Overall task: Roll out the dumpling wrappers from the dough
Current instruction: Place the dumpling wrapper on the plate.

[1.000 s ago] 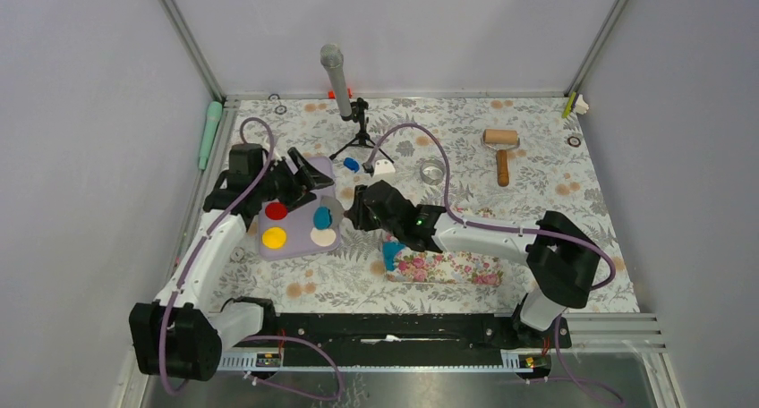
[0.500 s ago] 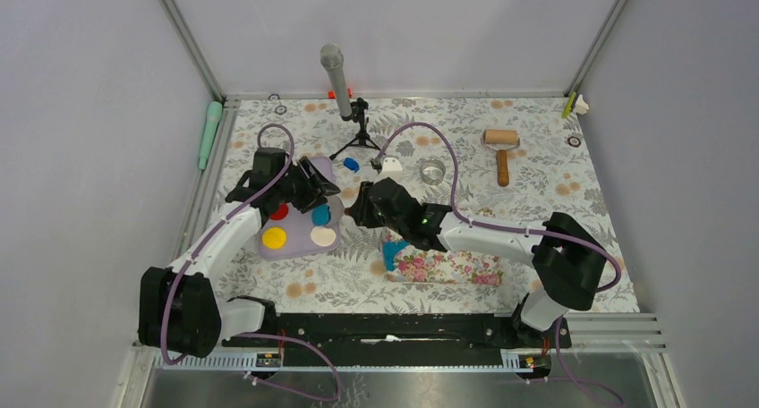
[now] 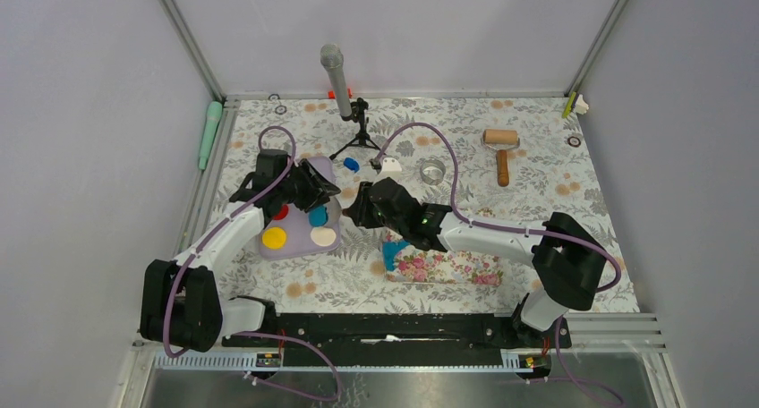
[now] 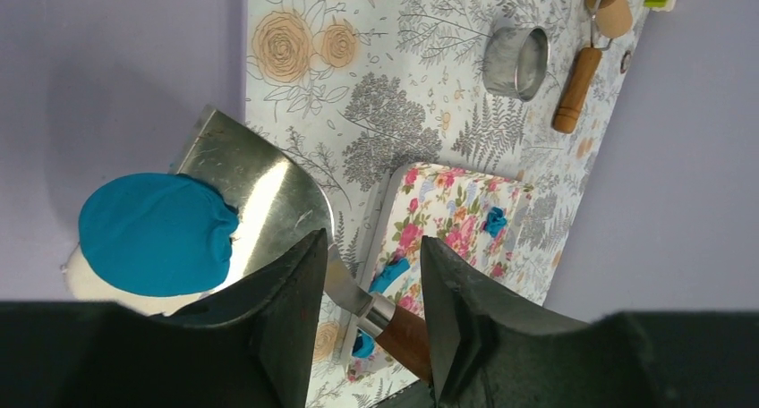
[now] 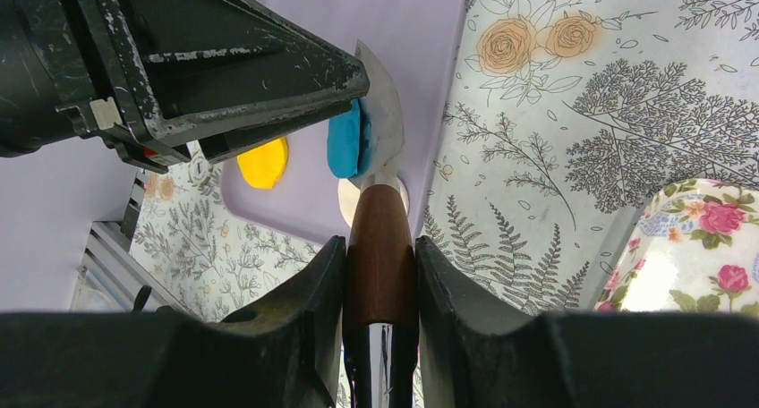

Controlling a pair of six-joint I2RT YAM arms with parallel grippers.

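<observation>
Transfer step: right gripper (image 5: 380, 247) clamps spatula (image 4: 268, 184) bearing dumpling wrapper (image 4: 157, 222) over purple tray (image 5: 412, 32); left gripper (image 4: 371, 242), jaws apart, should ease it off

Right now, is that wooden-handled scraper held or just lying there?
Held: the right gripper is shut on the scraper, fingers pressing both sides of its wooden handle.

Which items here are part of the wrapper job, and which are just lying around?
Job: blue wrapper, spatula in right gripper, left gripper, purple tray, floral mat, blue scraps, wooden roller, ring cutter.
Lying about: microphone, green tool.
</observation>
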